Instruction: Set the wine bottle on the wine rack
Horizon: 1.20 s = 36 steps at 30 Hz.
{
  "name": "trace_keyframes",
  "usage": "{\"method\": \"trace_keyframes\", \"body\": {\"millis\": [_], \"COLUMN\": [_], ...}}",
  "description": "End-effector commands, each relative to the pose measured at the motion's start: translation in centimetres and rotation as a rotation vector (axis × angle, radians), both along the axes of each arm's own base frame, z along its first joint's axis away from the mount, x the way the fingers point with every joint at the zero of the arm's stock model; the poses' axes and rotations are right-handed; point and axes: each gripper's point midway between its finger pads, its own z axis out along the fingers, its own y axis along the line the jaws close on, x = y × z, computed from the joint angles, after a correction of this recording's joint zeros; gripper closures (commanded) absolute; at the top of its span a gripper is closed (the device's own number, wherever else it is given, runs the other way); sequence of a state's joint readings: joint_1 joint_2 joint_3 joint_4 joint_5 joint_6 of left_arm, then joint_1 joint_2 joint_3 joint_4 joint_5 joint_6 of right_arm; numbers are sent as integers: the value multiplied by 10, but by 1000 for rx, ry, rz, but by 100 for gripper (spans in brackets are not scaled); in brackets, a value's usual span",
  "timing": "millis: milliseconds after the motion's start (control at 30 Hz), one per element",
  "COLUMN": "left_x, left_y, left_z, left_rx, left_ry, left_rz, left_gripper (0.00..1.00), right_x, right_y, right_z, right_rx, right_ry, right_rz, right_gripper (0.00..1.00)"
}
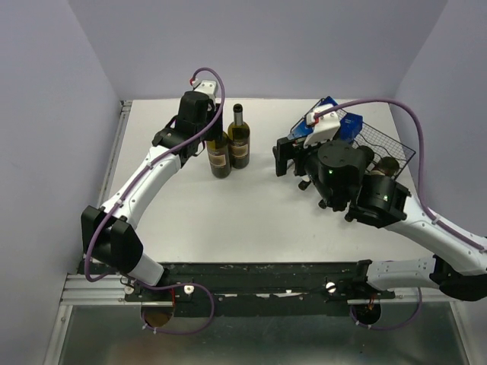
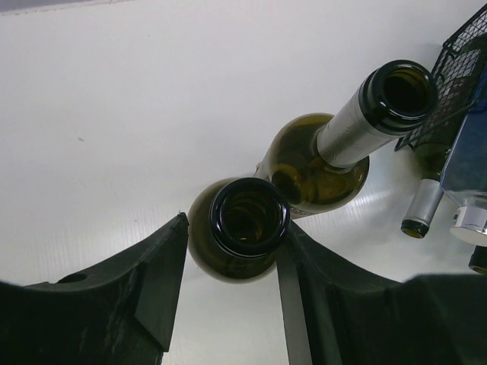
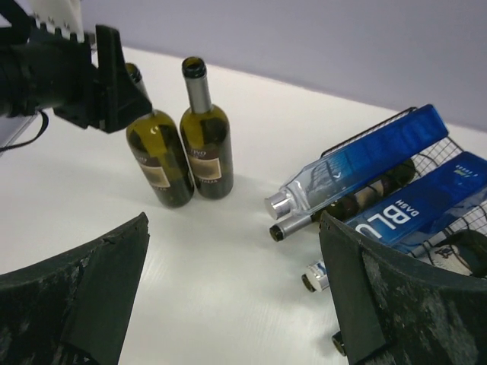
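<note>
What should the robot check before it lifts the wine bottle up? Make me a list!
1. Is the left gripper around the wine bottle at its neck: ok.
2. Is the grip tight: not ok, a gap shows beside one finger.
3. Is the second bottle out of the way: not ok, it stands right beside.
4. Is the wine bottle upright: ok.
5. Is there room on the rack: cannot tell, blue bottles cover much of it.
6. Is the right gripper empty: ok, open.

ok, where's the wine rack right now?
Top view: the wine rack sits at the far right of the table, just beyond the right arm, with a blue bottle in it; the nearest upright wine bottle stands to its left.
</note>
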<state>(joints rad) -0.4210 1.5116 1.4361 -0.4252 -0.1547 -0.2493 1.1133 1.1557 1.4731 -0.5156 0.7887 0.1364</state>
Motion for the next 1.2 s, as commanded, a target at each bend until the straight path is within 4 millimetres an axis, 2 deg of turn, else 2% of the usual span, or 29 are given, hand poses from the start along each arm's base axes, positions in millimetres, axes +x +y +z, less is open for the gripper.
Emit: {"method": "trace_keyframes", "body": {"millis": [0,100,233,300,367,500,600,767,1167], "left_x": [10,10,9,7,5,-5,-19,-55,-171], "left_y": [-8,-13,-17,-18,-17,-15,-14,-19,-34], "left_z": [21,21,18,19,24,42,68,112,188], "left_rx": [-13,-20,-23,-26,-26,-23,-36,-75,-178], "left_ry": [-82,-88,-82,-84,-92,-116,-148,-189,-232], "left_rz": [-55,-88,-113,-121,-122,-146,-175,-274,-617], "left_gripper": [42,44,60,77,99,100,100,100,100], "right_x": [-7,-6,-5,-6,-7,-11,-14,-16,-28], "right_y": [23,25,25,26,27,33,39,55,107], "right_z": [-31,-38,-42,-44,-47,-54,-59,-67,-80], "right_rx": [14,11,6,3,-3,-7,-10,-6,12], "right_ry": [83,90,91,93,100,112,117,112,-16], "right_rz": [82,80,77,80,97,137,171,240,508], "right_gripper": [0,0,0,0,0,0,0,0,0]}}
